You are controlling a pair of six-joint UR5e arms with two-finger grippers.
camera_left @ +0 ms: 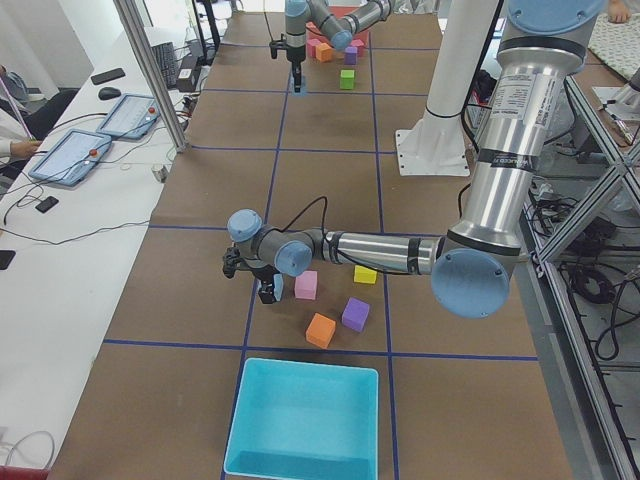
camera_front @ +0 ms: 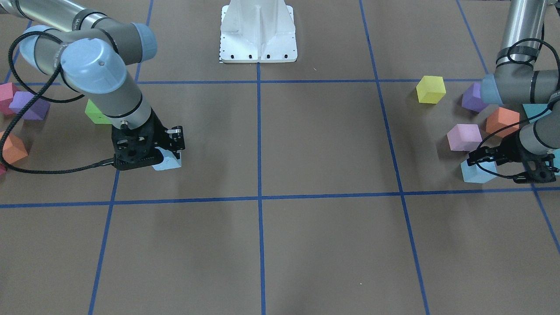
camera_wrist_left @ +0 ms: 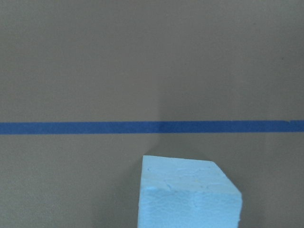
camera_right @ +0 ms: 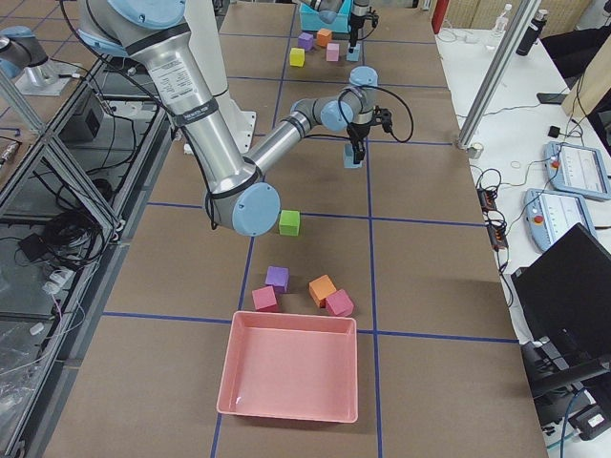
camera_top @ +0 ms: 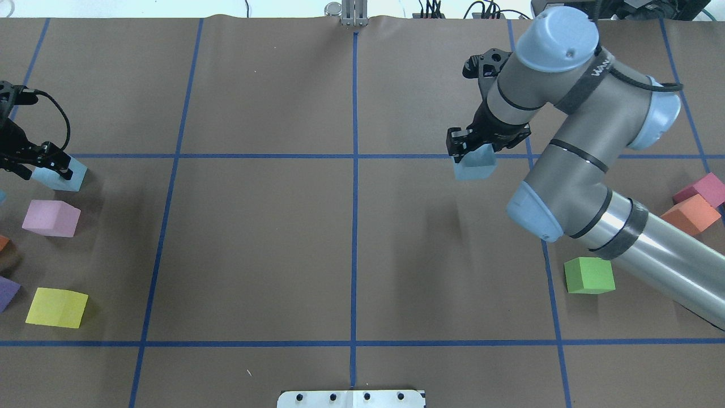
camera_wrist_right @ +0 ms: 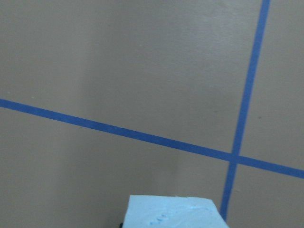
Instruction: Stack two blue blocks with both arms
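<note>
Grasp: we judge left gripper (camera_top: 54, 164) closing on blue block (camera_top: 59, 180), right gripper (camera_top: 478, 148) clamped on other block (camera_top: 474, 168); next, lift both, meet mid-table.

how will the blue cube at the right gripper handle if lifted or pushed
Probably light and squashy: the blue cube looks pitted like foam. Flat faces suggest sliding, not rolling. Its matte surface should resist slipping in the right gripper.

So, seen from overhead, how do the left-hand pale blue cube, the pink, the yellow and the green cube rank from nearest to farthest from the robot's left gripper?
From the left gripper:
1. The pale blue cube, right at its fingertips, by the view's left edge.
2. The pink cube, just below that.
3. The yellow cube, lower still on the left.
4. The green cube, far across on the right.
</note>
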